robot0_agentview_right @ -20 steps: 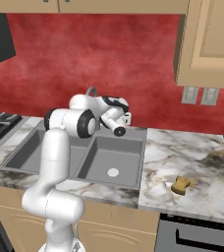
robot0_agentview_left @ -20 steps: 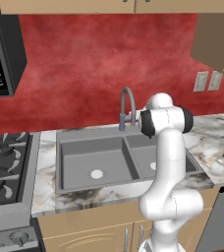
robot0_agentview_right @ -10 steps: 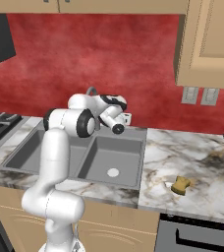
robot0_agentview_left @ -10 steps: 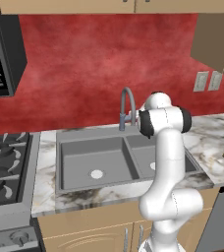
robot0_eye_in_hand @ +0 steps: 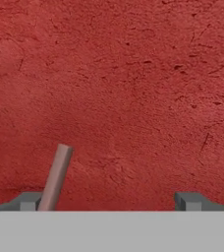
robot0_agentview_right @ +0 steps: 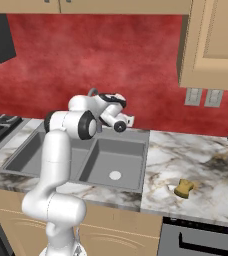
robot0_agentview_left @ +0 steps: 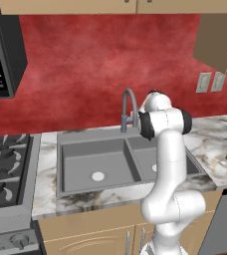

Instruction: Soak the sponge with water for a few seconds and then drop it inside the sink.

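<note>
Honestly not much has changed in the last second. The red wall (robot0_eye_in_hand: 133, 74) is what the hand is staring at, and the sink (robot0_agentview_left: 85, 144) looks dry, no water running that I can see. The arm (robot0_agentview_right: 56, 150) has only nudged a touch closer to the faucet (robot0_agentview_left: 128, 107), so my guess is it's going for the tap first. A thin lever (robot0_eye_in_hand: 55, 177) pokes up by one fingertip. The sponge (robot0_agentview_right: 184, 188) is sitting untouched on the counter (robot0_agentview_right: 206, 170), well right of the sink. The gripper (robot0_eye_in_hand: 109, 203) is spread wide, holding nothing.
</note>
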